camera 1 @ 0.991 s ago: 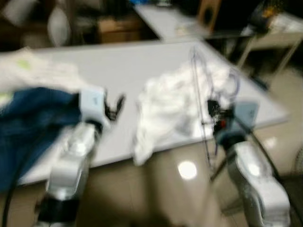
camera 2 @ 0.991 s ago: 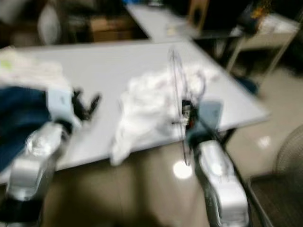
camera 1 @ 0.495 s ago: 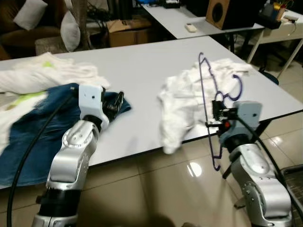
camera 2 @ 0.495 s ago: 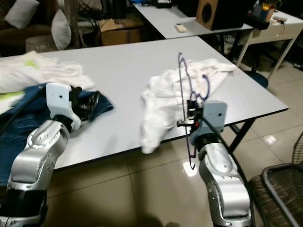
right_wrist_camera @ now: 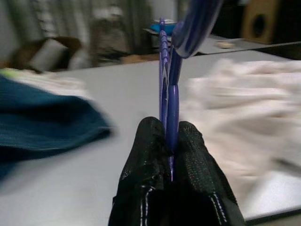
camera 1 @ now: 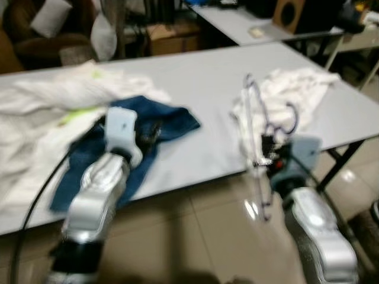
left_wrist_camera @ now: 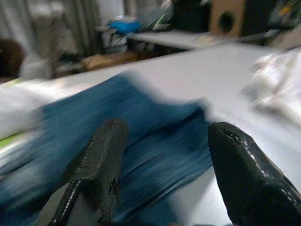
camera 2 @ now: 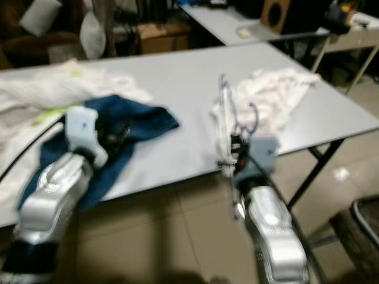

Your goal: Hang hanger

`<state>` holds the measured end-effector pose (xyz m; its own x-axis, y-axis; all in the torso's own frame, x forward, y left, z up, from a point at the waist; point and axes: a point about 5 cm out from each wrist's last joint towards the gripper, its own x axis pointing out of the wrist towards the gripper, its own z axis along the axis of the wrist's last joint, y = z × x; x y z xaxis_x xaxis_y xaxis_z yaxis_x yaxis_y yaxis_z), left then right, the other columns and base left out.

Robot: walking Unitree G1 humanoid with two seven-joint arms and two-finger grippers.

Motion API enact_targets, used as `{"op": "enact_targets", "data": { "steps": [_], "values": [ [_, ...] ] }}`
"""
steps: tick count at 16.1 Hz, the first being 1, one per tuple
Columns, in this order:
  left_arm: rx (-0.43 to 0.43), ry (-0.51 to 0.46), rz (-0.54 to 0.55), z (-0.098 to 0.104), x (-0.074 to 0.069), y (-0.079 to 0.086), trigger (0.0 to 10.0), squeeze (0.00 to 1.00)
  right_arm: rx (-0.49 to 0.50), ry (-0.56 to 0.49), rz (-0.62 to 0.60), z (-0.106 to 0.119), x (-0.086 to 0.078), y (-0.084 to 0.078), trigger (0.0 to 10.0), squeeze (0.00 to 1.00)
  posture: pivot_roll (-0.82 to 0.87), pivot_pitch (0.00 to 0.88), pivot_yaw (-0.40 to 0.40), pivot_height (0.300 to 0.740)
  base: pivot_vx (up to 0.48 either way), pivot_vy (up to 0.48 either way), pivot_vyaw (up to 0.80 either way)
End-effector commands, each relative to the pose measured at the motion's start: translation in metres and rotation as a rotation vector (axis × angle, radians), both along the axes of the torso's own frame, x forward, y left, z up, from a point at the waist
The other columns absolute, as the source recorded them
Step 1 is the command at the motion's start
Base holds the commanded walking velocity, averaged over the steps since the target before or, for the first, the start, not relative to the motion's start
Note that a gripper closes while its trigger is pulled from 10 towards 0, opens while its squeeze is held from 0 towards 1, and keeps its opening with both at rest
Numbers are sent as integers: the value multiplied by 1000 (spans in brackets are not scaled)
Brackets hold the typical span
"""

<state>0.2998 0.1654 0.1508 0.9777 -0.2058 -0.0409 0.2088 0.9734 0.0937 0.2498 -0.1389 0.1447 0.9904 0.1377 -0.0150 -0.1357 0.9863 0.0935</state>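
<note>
Carrying the blue hanger (right_wrist_camera: 167, 70) upright at the surface's (camera 1: 201, 89) near edge, the right claw (right_wrist_camera: 170, 141) pinches its wire — transport step. Left claw (left_wrist_camera: 162, 160) hovers released over blue cloth (camera 1: 160, 121). Next — finding a rail.

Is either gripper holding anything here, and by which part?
The right gripper is shut on the purple hanger, pinching its thin wire body. The left gripper is open over the blue garment, holding nothing.

Living room: sofa (camera 1: 35, 41) with cushions, speaker (camera 1: 288, 13), tables.
</note>
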Motion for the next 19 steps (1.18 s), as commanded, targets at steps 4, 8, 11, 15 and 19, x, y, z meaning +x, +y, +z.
{"op": "enact_targets", "data": {
  "steps": [4,8,11,15,19],
  "values": [
    [-12,-20,8,2,0,-3,10000,0,-26,-16,7,3,1,-5,10000,0,-184,0,17,740,0,172,0],
    [31,-16,20,-3,1,-10,10000,0,-52,-20,4,5,5,-10,10000,0,-193,0,13,740,0,-424,0],
    [12,-13,44,-4,0,-9,10000,0,-55,-18,4,6,5,-12,10000,0,-190,0,5,740,0,0,0],
    [11,-16,64,-5,-2,-5,10000,0,-63,-12,28,5,8,-8,10000,0,-178,0,-10,740,0,0,0],
    [11,-32,66,-1,-2,-3,10000,0,-66,-20,34,7,11,-8,10000,0,-176,0,-9,740,0,463,0]
  ]
}}
